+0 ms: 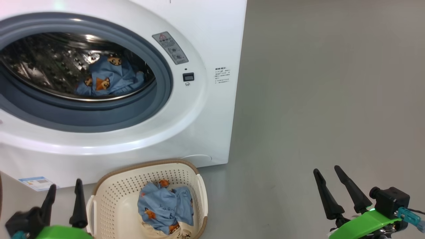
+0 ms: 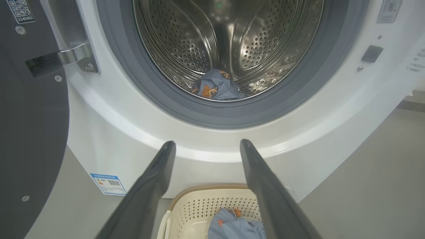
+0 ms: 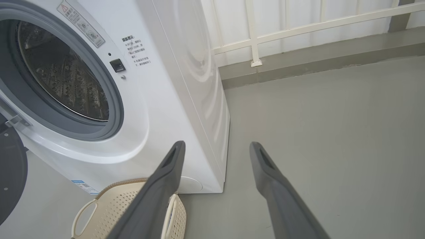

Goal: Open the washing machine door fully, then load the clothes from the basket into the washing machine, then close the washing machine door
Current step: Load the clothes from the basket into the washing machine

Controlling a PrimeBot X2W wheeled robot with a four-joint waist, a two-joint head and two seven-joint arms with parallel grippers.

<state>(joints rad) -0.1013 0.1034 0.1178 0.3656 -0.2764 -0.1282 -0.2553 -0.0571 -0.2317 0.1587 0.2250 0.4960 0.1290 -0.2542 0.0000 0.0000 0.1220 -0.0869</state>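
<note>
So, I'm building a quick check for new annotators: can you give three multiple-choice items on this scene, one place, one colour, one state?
1. The basket stands where, relative to the washing machine?
A on top of it; B on the floor before it; C behind it.
2. The garment in the drum is:
A light blue with orange prints; B plain red; C green striped.
3. The washing machine door is:
A shut; B lying on the floor; C swung open.
Answers: 1 B, it sits on the floor at the front; 2 A, blue cloth with orange figures; 3 C, it hangs on its hinge beside the uncovered drum.
</note>
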